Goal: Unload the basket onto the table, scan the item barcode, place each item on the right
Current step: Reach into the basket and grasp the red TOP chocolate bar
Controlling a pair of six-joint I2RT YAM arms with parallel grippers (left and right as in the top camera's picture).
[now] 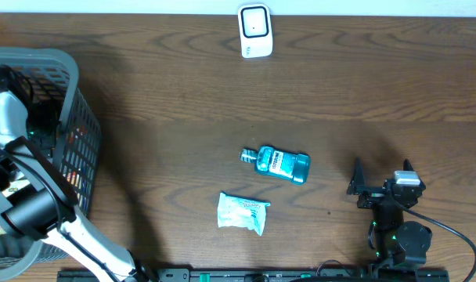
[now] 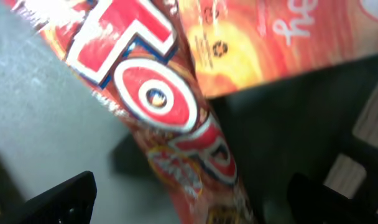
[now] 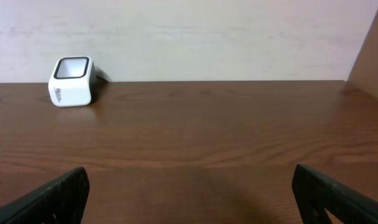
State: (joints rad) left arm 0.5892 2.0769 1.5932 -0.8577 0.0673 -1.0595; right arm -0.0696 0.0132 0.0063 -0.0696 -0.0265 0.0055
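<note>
**Crinkly snack pack in the basket, left fingers spread over it**

The left fingers (image 2: 63,200) stand wide apart and hold nothing. They hang inside the grey basket (image 1: 72,82) at the left end of the table (image 1: 167,102), right over a red snack pack (image 2: 170,106) that runs slantwise between them. This looks like the item to be scanned. A second, orange pack (image 2: 288,37) lies behind it, touching or overlapping it.

The red pack is glossy film, so I judge it light, soft and slippery, with contents that would crush under a hard squeeze. It will likely sag and crackle when lifted and may twist in the grip. The best hold is probably across its narrow middle, with the fingers either side of the long axis, closing just enough to pinch film and filling together. No barcode shows on the upper face. It may be underneath, so the grip should leave the flat faces uncovered.

The white scanner (image 1: 255,31) sits at the far edge of the table, well apart from the basket. The right fingers (image 3: 52,199) are also wide and empty, raised over bare wood and facing the scanner. A blue mouthwash bottle (image 1: 281,164) and a white packet (image 1: 242,213) lie mid-table.
</note>
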